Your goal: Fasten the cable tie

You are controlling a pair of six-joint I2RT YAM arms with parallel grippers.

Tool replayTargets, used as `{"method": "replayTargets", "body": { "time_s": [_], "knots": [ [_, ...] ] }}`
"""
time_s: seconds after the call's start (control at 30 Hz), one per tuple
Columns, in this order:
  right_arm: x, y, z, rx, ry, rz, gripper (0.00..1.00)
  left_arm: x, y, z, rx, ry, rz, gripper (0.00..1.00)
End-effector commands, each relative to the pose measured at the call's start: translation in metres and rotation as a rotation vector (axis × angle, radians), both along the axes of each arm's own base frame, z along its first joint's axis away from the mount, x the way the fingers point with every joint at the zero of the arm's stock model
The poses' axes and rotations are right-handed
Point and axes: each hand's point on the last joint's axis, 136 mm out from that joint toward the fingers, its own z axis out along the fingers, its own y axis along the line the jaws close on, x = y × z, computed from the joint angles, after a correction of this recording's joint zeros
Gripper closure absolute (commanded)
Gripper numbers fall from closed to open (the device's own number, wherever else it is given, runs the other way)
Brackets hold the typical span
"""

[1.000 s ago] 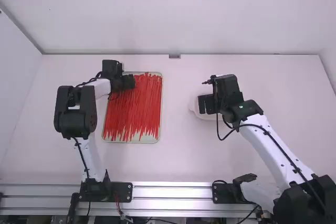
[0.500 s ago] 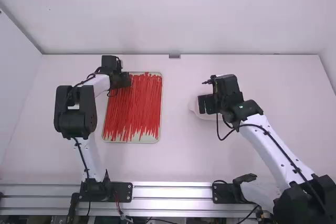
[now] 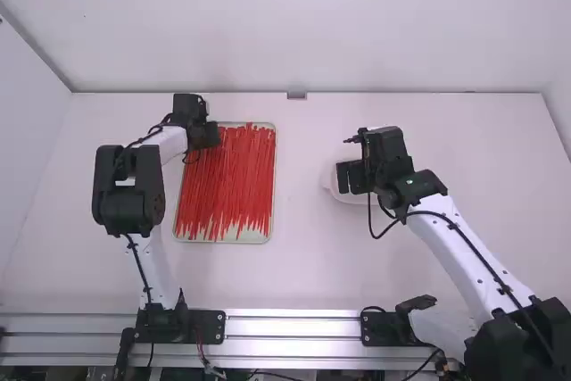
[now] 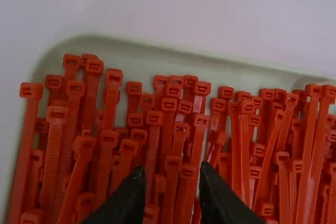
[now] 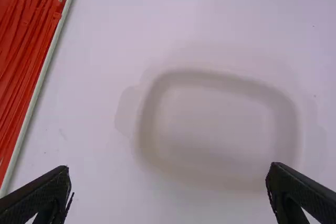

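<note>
On the left half of the white table (image 3: 401,113) lies a pale tray (image 3: 273,194), its long sides running near to far, filled with red cable ties (image 3: 227,185). The ties lie roughly parallel in a loose heap, their square heads toward the far end of the tray.

The left gripper (image 3: 207,136) is over the tray's far left corner. In the left wrist view, the left gripper (image 4: 171,169) has its two black fingers (image 4: 131,192) parted by a moderate gap, tips low over the heads of the ties (image 4: 173,119). Several ties run through the gap. Whether the tips touch any tie cannot be told. The rounded rim of the tray (image 4: 131,56) shows just beyond the heads, with the bare table (image 4: 210,9) past it. No tie is clamped.

To the right of the tray, well apart from it, a white oblong dish (image 3: 330,186) sits on the table. The right gripper (image 3: 351,178) hangs above this dish. In the right wrist view, the right gripper (image 5: 168,171) has its fingers (image 5: 42,192) spread wide, holding nothing. The dish (image 5: 210,124) lies below, between them. The tray's right rim (image 5: 46,61) and some ties (image 5: 21,35) appear to one side.
</note>
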Motion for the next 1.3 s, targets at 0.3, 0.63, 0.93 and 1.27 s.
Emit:
{"method": "replayTargets", "body": {
  "time_s": [0.3, 0.63, 0.93, 1.27],
  "knots": [
    [0.005, 0.002, 0.010, 0.006, -0.021, 0.002, 0.01, -0.012, -0.002, -0.015, 0.009, 0.033, -0.008, 0.72],
    [0.006, 0.002, 0.010, 0.006, -0.021, 0.001, 0.01, -0.022, 0.001, -0.024, 0.029, 0.073, 0.006, 0.75],
    [0.005, 0.003, 0.010, 0.008, -0.019, 0.003, 0.01, -0.023, 0.001, -0.024, 0.028, 0.078, 0.006, 0.80],
    [0.005, 0.003, 0.010, 0.009, -0.019, 0.002, 0.01, -0.023, 0.001, -0.024, 0.025, 0.078, 0.004, 0.93]
  ]
}}
